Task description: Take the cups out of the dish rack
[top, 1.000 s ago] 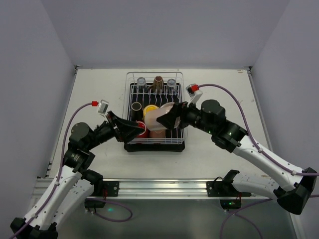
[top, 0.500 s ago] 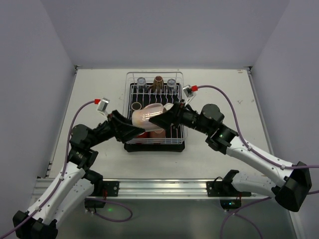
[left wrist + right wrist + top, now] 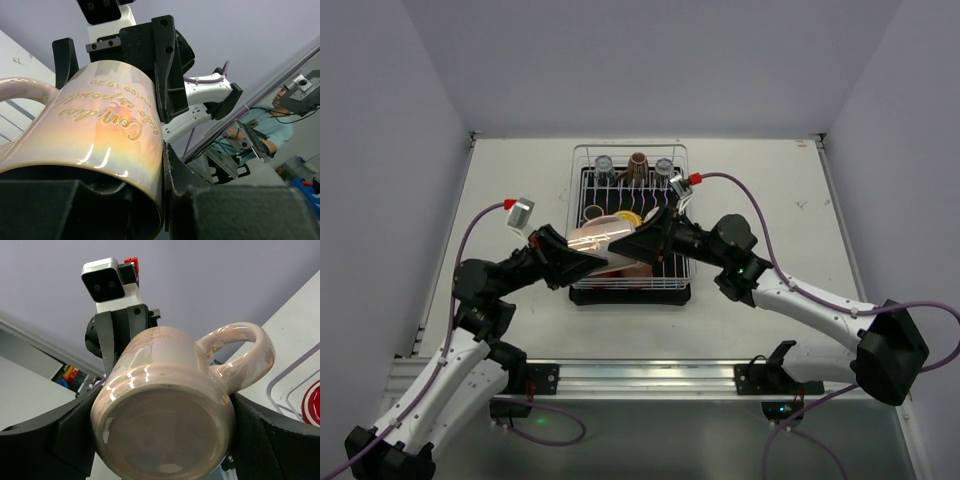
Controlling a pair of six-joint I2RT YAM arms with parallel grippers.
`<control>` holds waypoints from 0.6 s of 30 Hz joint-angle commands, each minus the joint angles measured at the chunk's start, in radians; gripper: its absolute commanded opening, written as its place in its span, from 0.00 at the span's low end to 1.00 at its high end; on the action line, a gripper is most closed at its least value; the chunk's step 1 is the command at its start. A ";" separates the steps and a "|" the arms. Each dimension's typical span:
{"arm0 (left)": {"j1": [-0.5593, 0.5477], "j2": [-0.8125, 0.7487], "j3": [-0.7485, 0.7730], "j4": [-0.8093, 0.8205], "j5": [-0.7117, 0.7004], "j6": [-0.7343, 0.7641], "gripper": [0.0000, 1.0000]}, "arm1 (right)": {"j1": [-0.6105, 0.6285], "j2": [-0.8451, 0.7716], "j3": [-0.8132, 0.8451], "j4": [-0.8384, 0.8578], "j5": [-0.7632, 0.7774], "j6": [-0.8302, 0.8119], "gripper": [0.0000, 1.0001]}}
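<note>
Left tool [image 3: 582, 258] is reaching in from the rack's [image 3: 630, 294] left side. Going by its wrist view, it's pinching the mug [image 3: 100, 130] on the wall right at the rim, with one finger looking like it's sitting inside the mouth. The mug is hanging sideways in the air above the rack's front half, clear of the wires. Right tool [image 3: 642, 240] is coming in from the rack's right side and clamping the base end, jaws spread wide around the body and pressing on both sides.

Handling-wise, I'm guessing glazed ceramic: stiff, a bit heavy for its size, and that pearly pink glaze is looking slippery. It's probably chipping if it drops onto the wires. A rim pinch is giving thin purchase, so the body or the handle loop seems safer to me.

Writing: gold script starting "Con", but it's upside down and I'm not reading the rest confidently. A smaller line is showing what looks like "19 20".
</note>
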 commanded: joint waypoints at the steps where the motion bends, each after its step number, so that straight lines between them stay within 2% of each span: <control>1: 0.004 0.007 0.043 -0.067 -0.002 0.047 0.00 | -0.011 -0.019 0.006 0.184 0.036 -0.009 0.54; 4: 0.004 -0.001 0.103 -0.196 -0.047 0.140 0.00 | -0.012 -0.030 -0.004 0.173 0.043 -0.020 0.94; 5: 0.004 -0.002 0.124 -0.282 -0.082 0.169 0.00 | -0.017 -0.035 -0.010 0.171 0.051 -0.022 0.99; 9: 0.004 -0.001 0.242 -0.433 -0.168 0.292 0.00 | -0.061 -0.088 -0.076 0.167 0.072 -0.016 0.99; 18: 0.004 -0.027 0.296 -0.407 -0.317 0.348 0.00 | -0.163 -0.173 -0.165 0.167 -0.013 -0.037 0.99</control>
